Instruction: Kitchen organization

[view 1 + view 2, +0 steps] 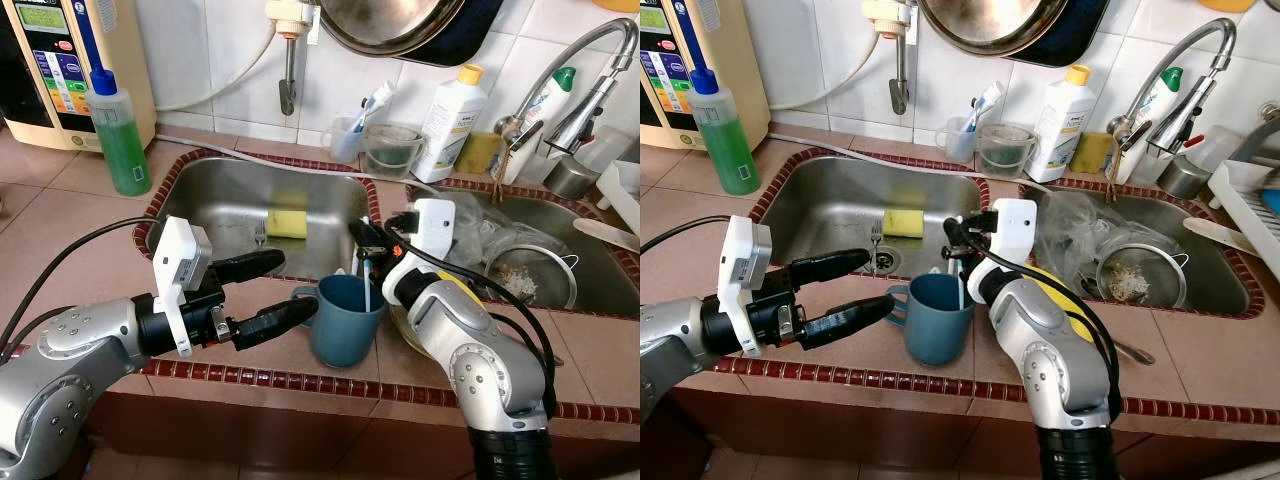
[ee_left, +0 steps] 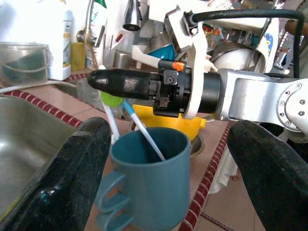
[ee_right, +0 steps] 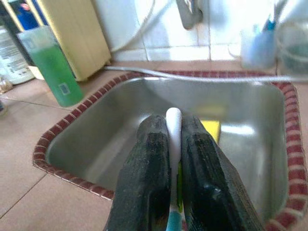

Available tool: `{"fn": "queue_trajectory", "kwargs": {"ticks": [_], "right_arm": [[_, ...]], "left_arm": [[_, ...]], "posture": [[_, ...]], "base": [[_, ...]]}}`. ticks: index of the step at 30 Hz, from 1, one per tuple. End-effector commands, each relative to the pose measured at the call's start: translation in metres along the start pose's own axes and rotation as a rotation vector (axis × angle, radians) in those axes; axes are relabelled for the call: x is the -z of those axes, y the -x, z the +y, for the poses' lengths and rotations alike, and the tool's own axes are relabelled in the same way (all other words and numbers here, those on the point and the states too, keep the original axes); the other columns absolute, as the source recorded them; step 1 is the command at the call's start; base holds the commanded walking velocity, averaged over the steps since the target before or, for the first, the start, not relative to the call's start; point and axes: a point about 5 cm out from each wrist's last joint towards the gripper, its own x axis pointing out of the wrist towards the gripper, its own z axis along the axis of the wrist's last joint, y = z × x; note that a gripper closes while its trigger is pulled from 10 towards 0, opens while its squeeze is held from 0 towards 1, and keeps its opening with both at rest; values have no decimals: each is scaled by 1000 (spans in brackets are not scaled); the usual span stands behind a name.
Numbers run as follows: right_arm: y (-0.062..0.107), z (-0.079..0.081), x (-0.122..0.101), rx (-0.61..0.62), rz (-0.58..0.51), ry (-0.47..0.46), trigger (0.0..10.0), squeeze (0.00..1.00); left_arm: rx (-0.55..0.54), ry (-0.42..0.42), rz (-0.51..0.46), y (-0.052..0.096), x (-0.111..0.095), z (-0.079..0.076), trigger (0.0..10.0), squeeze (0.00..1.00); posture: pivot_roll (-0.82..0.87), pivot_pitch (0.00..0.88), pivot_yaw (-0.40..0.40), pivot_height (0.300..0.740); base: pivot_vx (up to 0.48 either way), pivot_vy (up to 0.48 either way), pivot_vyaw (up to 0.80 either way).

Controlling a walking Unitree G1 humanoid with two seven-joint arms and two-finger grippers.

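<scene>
A blue mug [image 1: 345,322] stands on the tiled counter [image 1: 90,250] near its front edge, beside the left sink [image 1: 215,195]. My right gripper [image 1: 366,243] hangs just above the mug's rim, shut on the top of a white-handled toothbrush [image 1: 368,287] whose lower end is inside the mug. The wrist view shows the white handle [image 3: 173,126] pinched between the fingers [image 3: 147,163]. My left gripper [image 1: 298,284] is open at the mug's handle side, its fingers [image 2: 77,173] spread short of the mug [image 2: 151,178] without touching it.
A yellow sponge [image 1: 287,222] and a fork [image 1: 260,236] lie in the left sink. A green soap bottle [image 1: 118,135] stands back left, with a white bottle [image 1: 450,110], clear cups [image 1: 392,148] and a faucet [image 1: 565,75] behind. A strainer [image 1: 530,275] sits in the right sink.
</scene>
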Motion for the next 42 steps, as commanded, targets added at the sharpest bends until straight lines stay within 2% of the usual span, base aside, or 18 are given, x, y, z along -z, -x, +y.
{"fn": "queue_trajectory", "kwargs": {"ticks": [1,6,9,20,29,42], "right_arm": [[2,3,-9,-27,-43,45,10000,0],[4,8,-12,-76,-83,120,10000,0],[6,12,-15,-113,-124,200,10000,0],[9,18,-23,-156,-211,273,10000,0],[9,19,-50,-167,-323,198,10000,0],[0,-4,-87,-125,-434,18,10000,0]], "left_arm": [[17,-23,0,-2,-4,-3,10000,0],[16,-24,-4,-2,-5,-2,10000,0],[17,-24,-4,-2,-5,-2,10000,0],[8,-24,-6,-2,-7,0,10000,0],[9,-24,0,-2,-6,0,10000,0],[13,-22,-8,-4,-6,0,10000,0]], "posture": [[-61,21,-133,740],[-61,17,-131,740],[-62,19,-129,740],[-64,25,-129,740],[-64,26,-127,740],[-68,21,-127,740]], "base": [[0,0,0],[0,0,0],[0,0,0],[0,0,0],[0,0,0],[0,0,0]]}}
